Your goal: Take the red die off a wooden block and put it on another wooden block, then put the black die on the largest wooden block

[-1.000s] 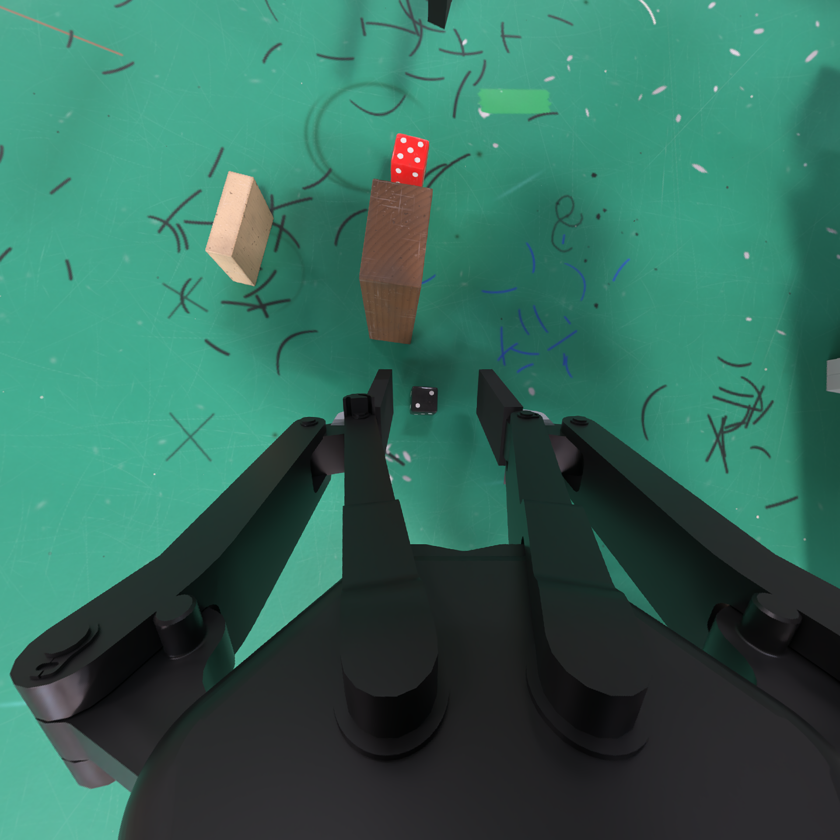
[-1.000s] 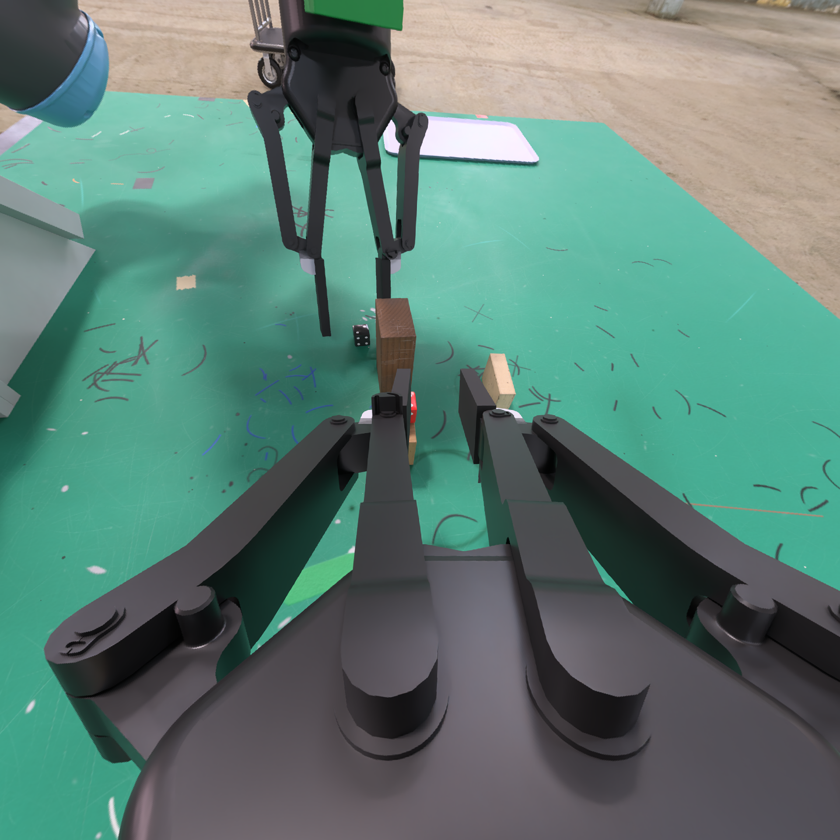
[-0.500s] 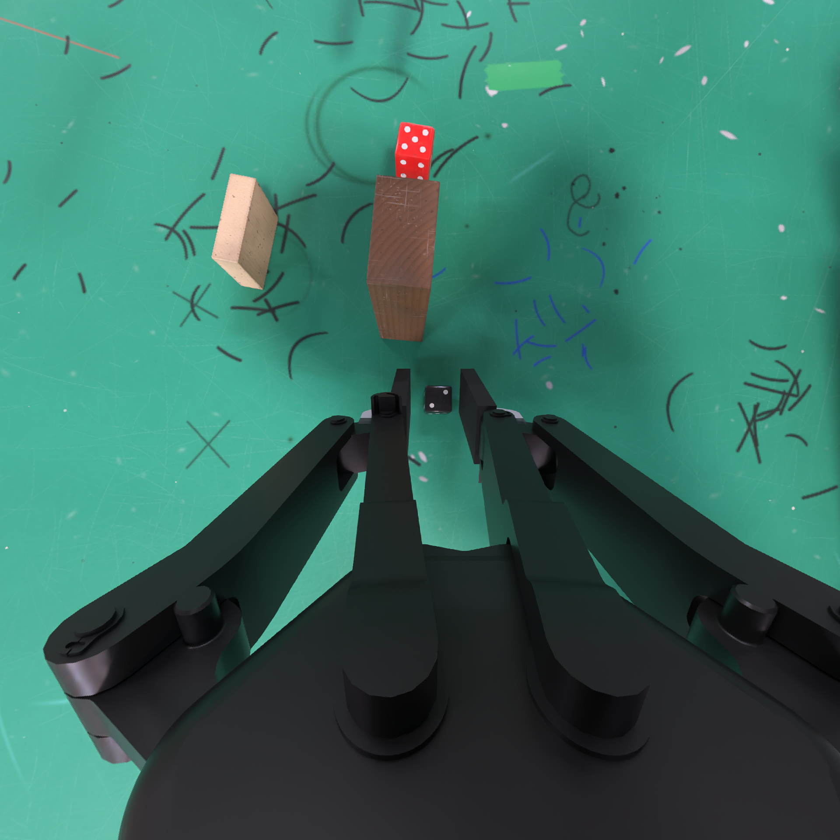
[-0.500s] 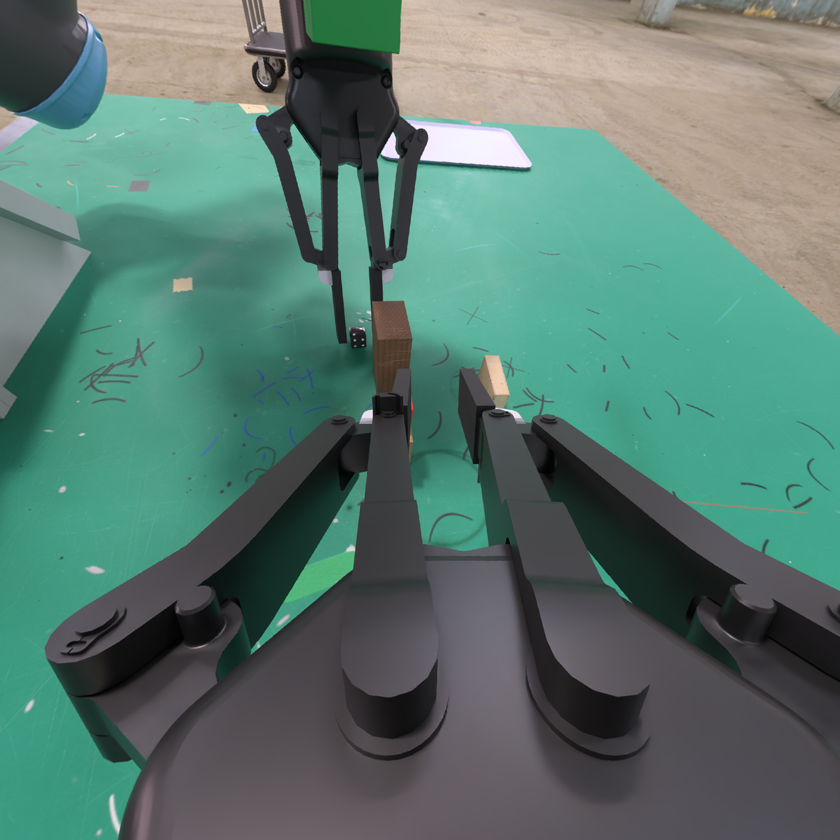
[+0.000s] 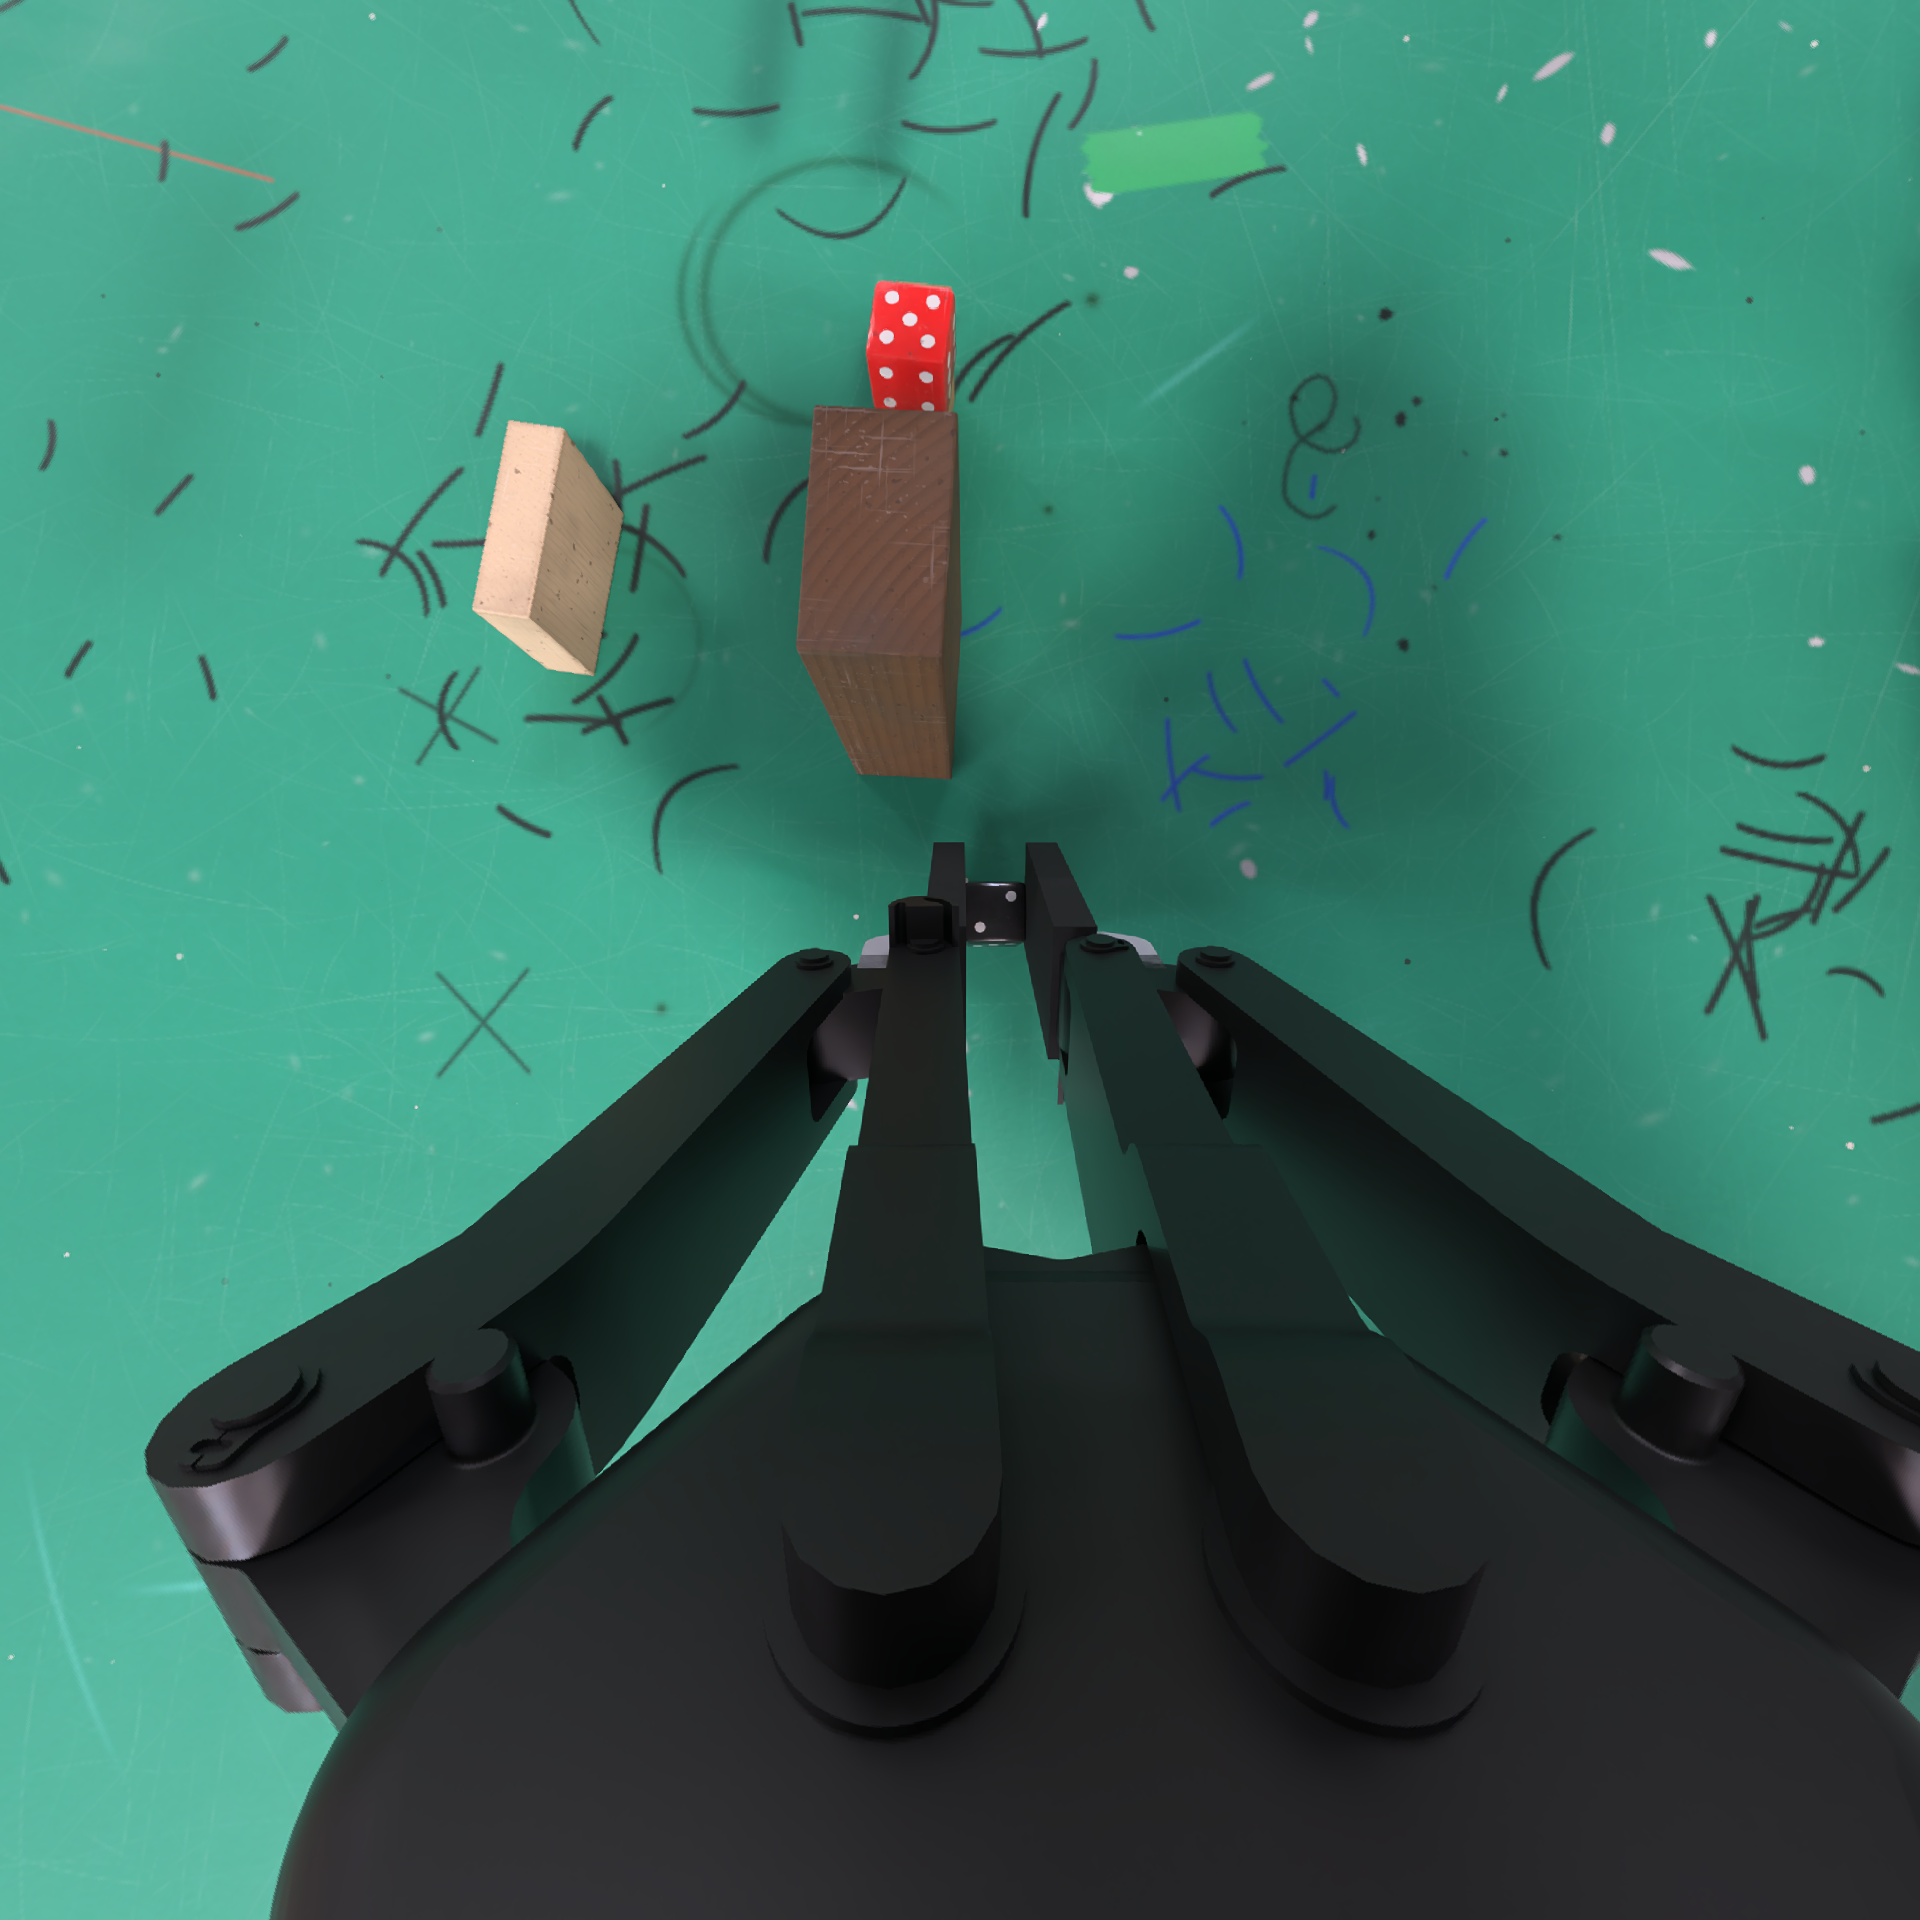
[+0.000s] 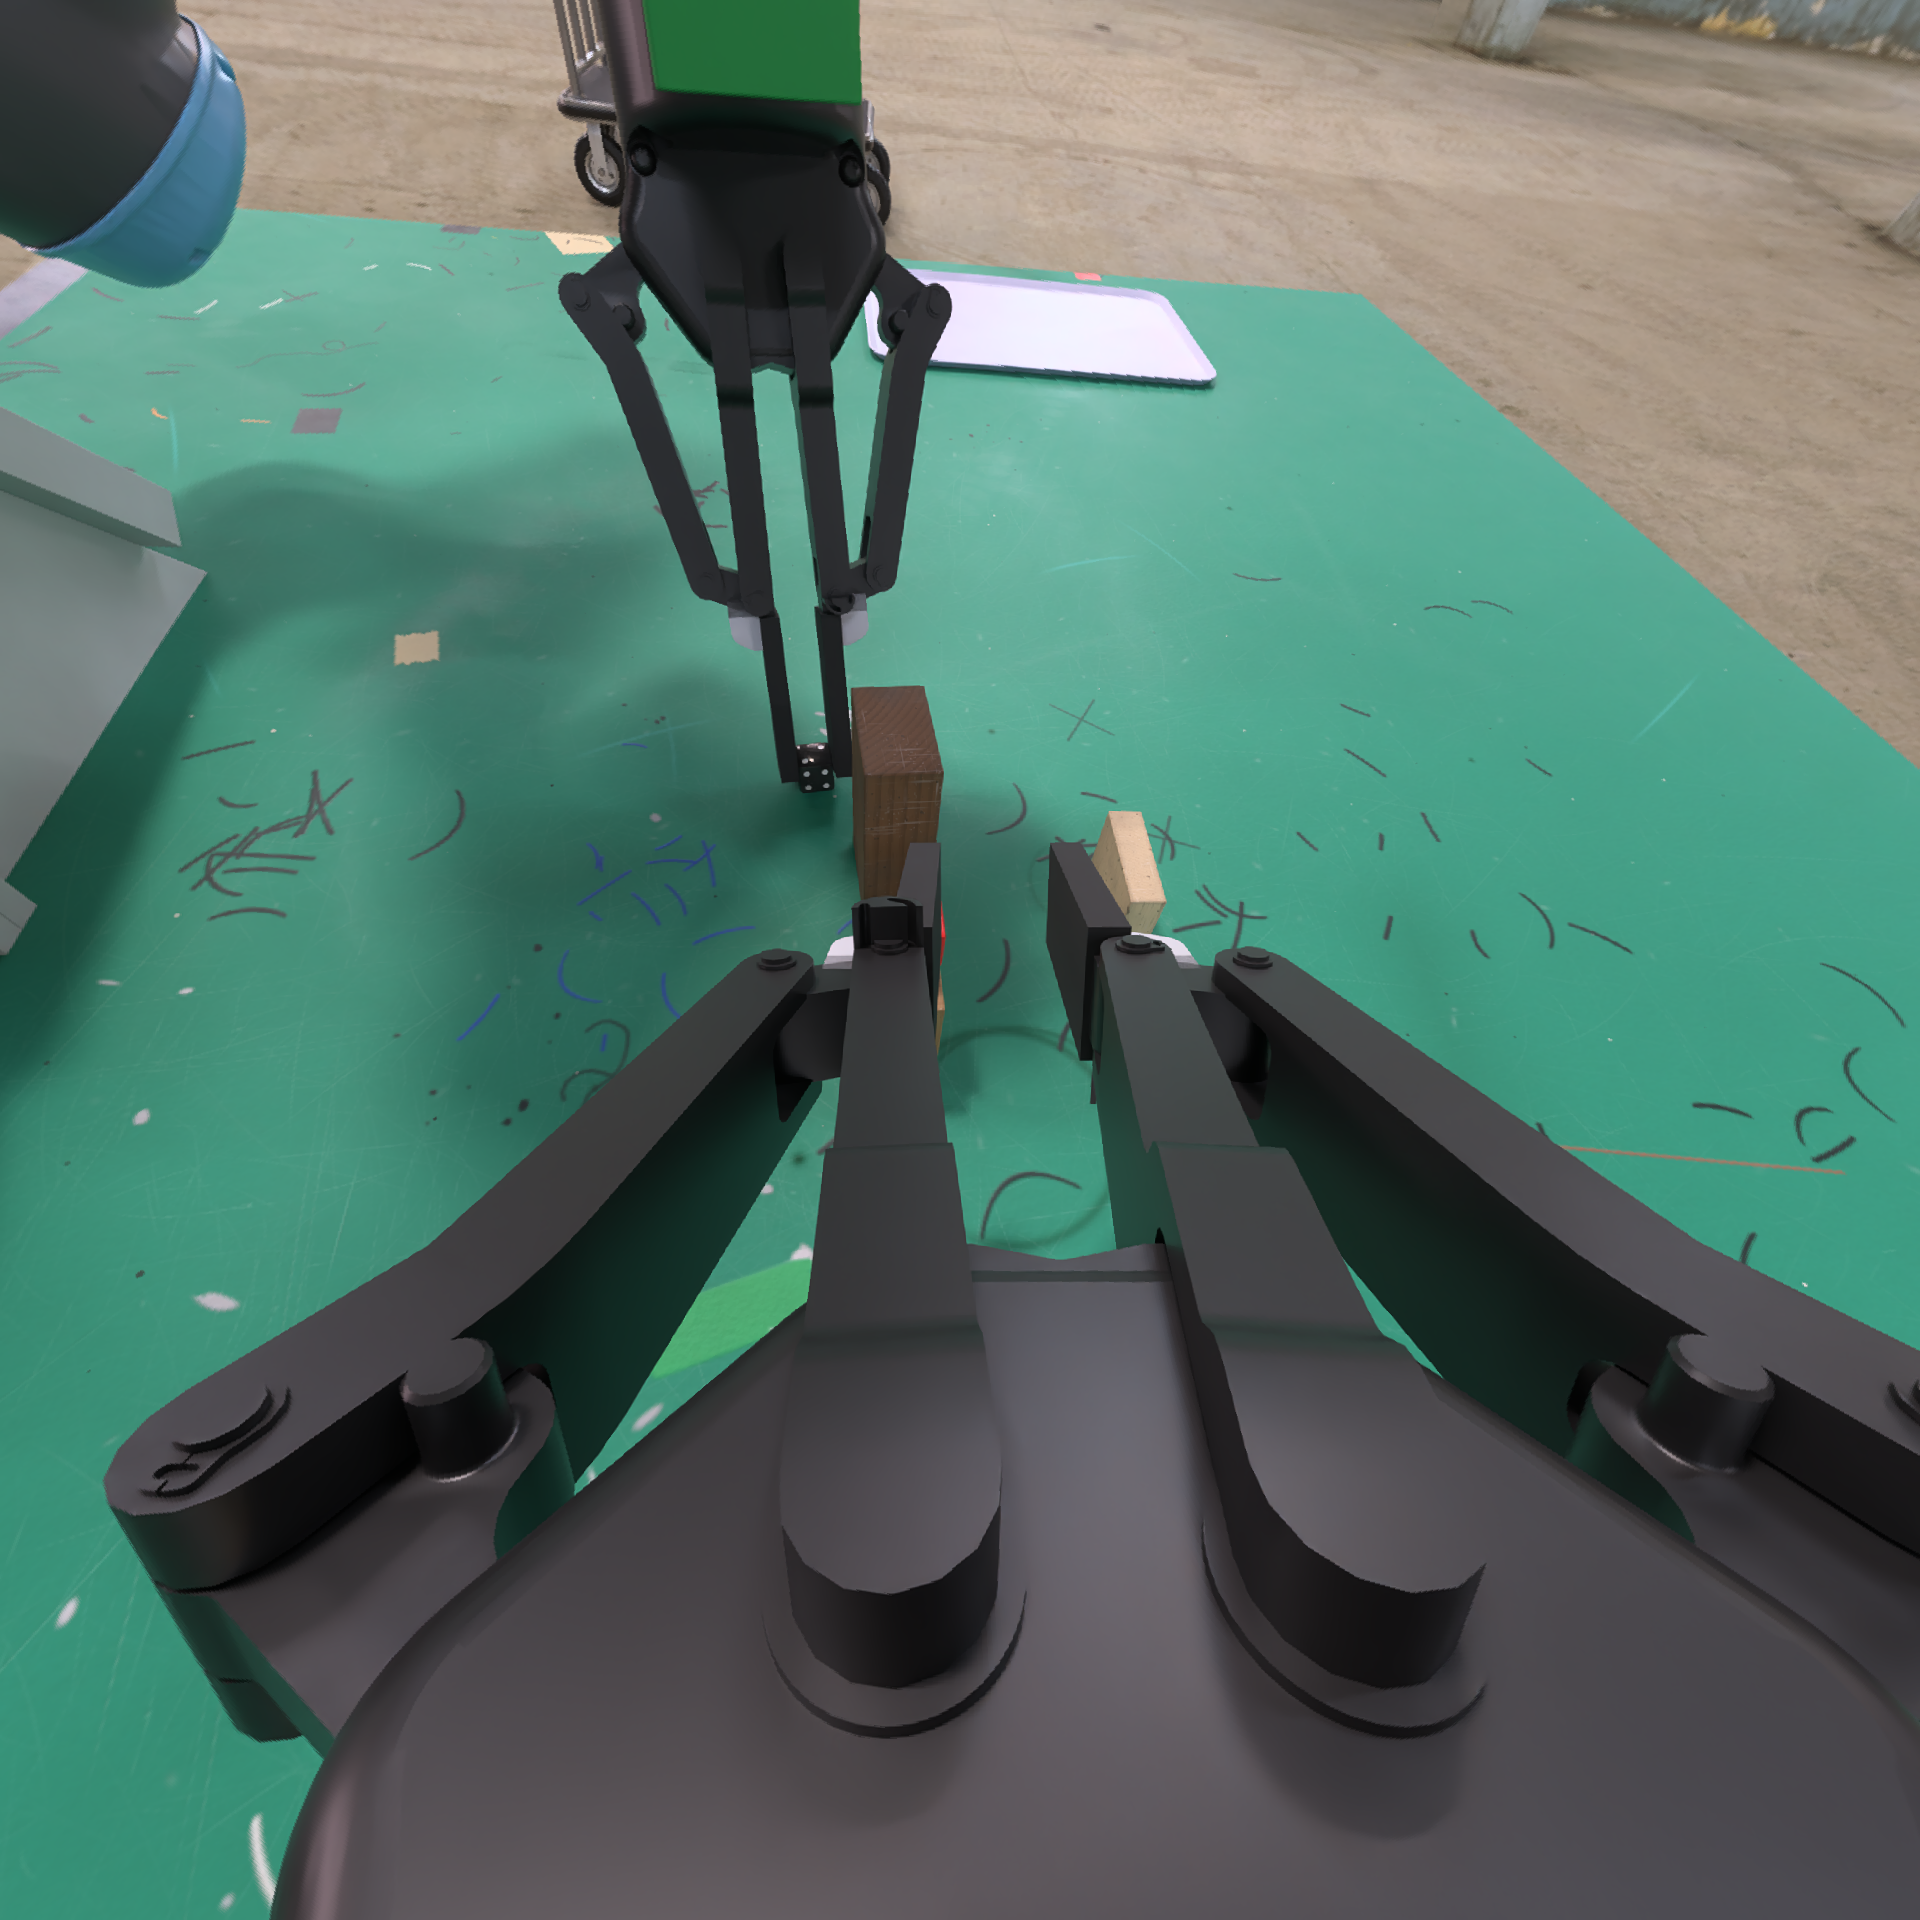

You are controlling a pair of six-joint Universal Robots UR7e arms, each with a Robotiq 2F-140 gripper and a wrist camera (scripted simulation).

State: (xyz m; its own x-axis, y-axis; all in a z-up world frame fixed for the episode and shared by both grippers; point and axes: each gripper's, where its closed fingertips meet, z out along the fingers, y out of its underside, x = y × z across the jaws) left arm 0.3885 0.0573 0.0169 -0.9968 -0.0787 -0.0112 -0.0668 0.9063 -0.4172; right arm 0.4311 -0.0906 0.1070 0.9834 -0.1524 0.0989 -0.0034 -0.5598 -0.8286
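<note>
Jaws of the left gripper (image 5: 995, 883) clamped on the black die (image 5: 993, 911), low beside the dark wooden block (image 5: 881, 582) mid-table, presumably for lifting onto that largest block. Right gripper (image 6: 992, 883) jaws apart, holding nothing; red die (image 5: 910, 346) just inside one jaw, perched on a small block next to the dark one.

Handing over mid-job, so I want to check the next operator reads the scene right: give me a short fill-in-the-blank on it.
1. The left gripper has its fingers on either side of the ____ die.
2. The red die sits next to the ____ block.
3. The right gripper holds ____.

Missing words: black; brown; nothing
</note>
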